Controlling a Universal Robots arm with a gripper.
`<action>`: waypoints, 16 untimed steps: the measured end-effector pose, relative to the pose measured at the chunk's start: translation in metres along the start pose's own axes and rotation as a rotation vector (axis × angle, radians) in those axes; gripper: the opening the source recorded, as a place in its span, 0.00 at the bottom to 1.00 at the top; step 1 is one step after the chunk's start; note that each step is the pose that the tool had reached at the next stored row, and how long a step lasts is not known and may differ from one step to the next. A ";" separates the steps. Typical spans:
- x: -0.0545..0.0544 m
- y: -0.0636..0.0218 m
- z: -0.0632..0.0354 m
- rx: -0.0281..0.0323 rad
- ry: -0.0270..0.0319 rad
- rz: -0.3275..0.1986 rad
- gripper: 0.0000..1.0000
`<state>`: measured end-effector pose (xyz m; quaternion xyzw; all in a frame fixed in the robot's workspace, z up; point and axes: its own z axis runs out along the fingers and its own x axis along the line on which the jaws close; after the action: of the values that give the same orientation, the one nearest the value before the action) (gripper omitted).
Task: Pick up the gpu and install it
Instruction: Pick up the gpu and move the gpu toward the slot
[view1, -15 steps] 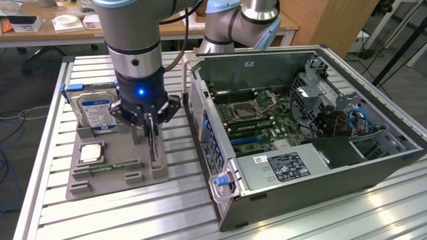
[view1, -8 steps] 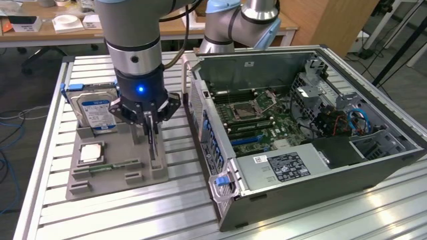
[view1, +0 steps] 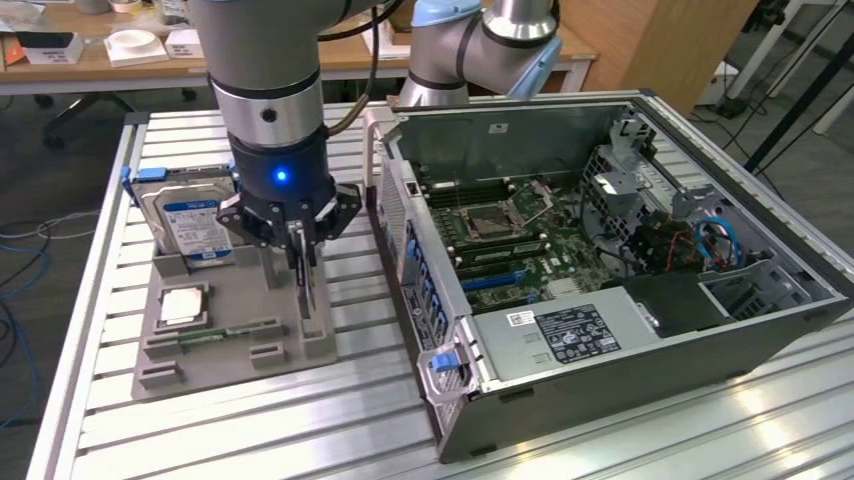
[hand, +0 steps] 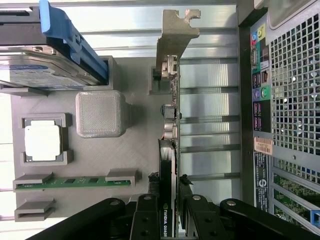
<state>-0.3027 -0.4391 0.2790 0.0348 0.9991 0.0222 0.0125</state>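
The gpu (view1: 306, 285), a thin dark circuit card with a long silver metal bracket (hand: 176, 37) at one end, stands on edge in its slot at the side of the grey printed tray (view1: 234, 355) nearest the computer. It has not yet been lifted out. Your gripper (view1: 302, 262) sits over the end away from the bracket, with its black fingers (hand: 150, 217) pressed against the card's two faces, pinching it.

This looks like the pick-up step. To do it well, you would want to draw the card straight up along its own plane. Any tilt could jam it in the slot, and a grip this far off-centre may let the bracket end sag.

The open black computer case (view1: 627, 385) stands just beside the tray, so watch that side.

Counting:
- one gpu
- one silver hard drive with a blue-white label (view1: 191, 225)
- one square silver processor chip (view1: 182, 305)
- one narrow green memory stick (view1: 220, 335)
- one tray
- one case
- one slatted aluminium table (view1: 267, 430)
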 end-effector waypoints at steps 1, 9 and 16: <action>0.000 0.0000 -0.0001 -0.0001 -0.0001 0.000 0.26; 0.000 0.0002 -0.0051 0.0000 0.0001 0.000 0.26; 0.000 0.0004 -0.0101 0.0000 0.0000 0.000 0.26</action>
<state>-0.3027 -0.4392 0.2891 0.0348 0.9991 0.0222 0.0125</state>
